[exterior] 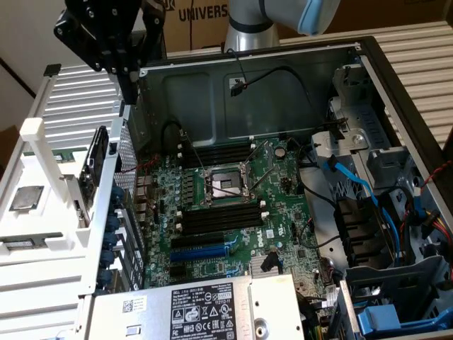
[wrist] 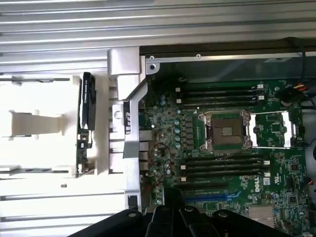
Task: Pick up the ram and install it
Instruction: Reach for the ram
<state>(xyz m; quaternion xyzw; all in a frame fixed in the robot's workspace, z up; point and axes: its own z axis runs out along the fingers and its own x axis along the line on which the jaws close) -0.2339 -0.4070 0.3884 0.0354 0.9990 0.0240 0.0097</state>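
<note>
Claw [exterior: 129, 86] was pressed together and held nothing. It hung high over the side wall of the computer case [exterior: 283, 78], at the exterior view's far left. The ram [exterior: 95, 166] stood on edge in the white rack [exterior: 34, 133] just outside that wall, below the claw and untouched.

Step in hand, as judged: reaching for the ram. For a clean pick the claw would need to spread first, square up across the stick's thin faces, take it mid-length and lift straight up, as the rack's posts sat close.
</note>
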